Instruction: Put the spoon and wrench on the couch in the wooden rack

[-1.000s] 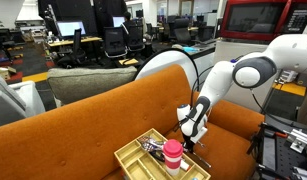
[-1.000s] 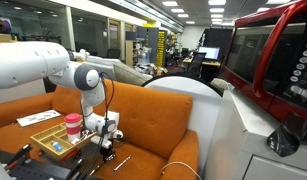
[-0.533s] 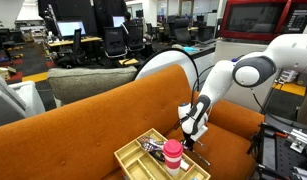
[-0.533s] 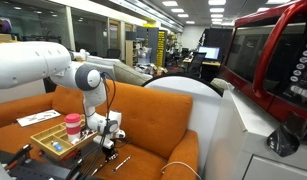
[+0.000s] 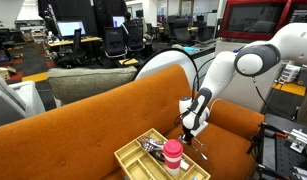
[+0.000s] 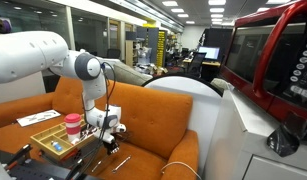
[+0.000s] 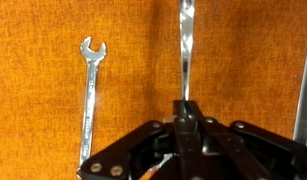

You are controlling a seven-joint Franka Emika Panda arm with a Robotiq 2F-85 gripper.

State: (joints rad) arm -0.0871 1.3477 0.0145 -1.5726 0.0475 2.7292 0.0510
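Note:
My gripper (image 7: 186, 105) is shut on the handle of a metal spoon (image 7: 186, 40), which sticks straight out from the closed jaws over the burnt-orange couch (image 5: 93, 110). A silver open-end wrench (image 7: 90, 90) lies flat on the couch fabric to the left of the spoon, apart from it. In both exterior views the gripper (image 5: 191, 127) (image 6: 110, 124) hangs just above the couch seat (image 6: 163, 120) (image 6: 38, 152), beside the wooden rack (image 5: 128, 158). The rack holds several small items.
A pink-red lidded cup (image 5: 172, 156) (image 6: 72, 124) stands in the rack close to the gripper. A grey metal edge (image 7: 306, 100) shows at the right of the wrist view. A grey-green seat (image 5: 88, 78) stands behind the couch. Office desks and chairs fill the background.
The arm has risen a little, lifting the gripper and the spoon slightly off the couch seat. The wrench, rack and cup have not moved.

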